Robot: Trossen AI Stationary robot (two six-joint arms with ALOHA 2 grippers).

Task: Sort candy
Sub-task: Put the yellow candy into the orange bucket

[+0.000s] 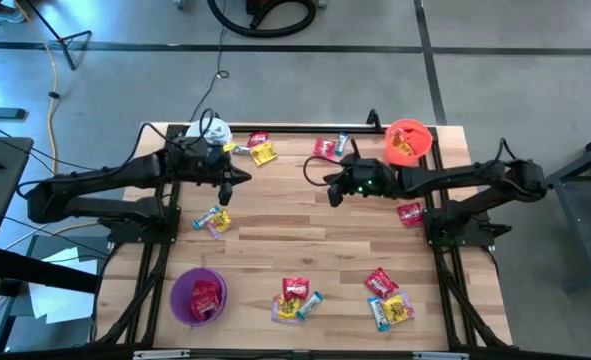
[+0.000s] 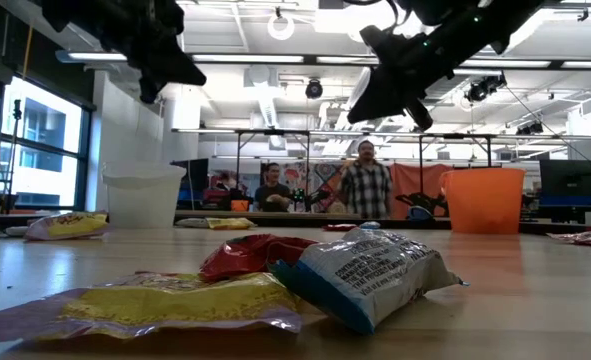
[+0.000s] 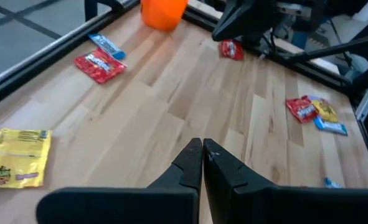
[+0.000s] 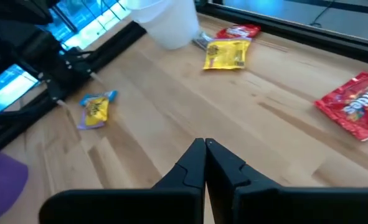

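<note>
- Your left gripper [image 1: 225, 190] hangs above the counter [image 1: 275, 210] on its left side, near the white bucket [image 1: 207, 132]; its fingers [image 3: 190, 163] are pressed together and hold nothing.
- Your right gripper [image 1: 333, 192] hangs over the middle of the counter, beside the orange bucket [image 1: 408, 142]; its fingers [image 4: 193, 160] are also pressed together with nothing between them.
- The candy lies scattered over the counter in small groups:
  - a yellow pack [image 1: 264, 153] and a red one [image 1: 258, 138] sit just beside the white bucket;
  - a red pack [image 1: 325, 149] and a light-blue one [image 1: 342, 144] lie near the orange bucket;
  - a single red pack [image 1: 410, 213] lies under the right arm [image 1: 475, 180];
  - a yellow and blue pair [image 1: 212, 219] lies just below your left gripper;
  - a small heap [image 1: 295, 297] of red, yellow and blue sits at the front middle;
  - another heap [image 1: 387, 300] sits at the front right.
- The purple bucket [image 1: 181, 290] at the front left already has red candy [image 1: 206, 298] in it, and the orange bucket has pieces inside too.
- In the low view two people [image 2: 366, 185] show in the room behind the counter.
</note>
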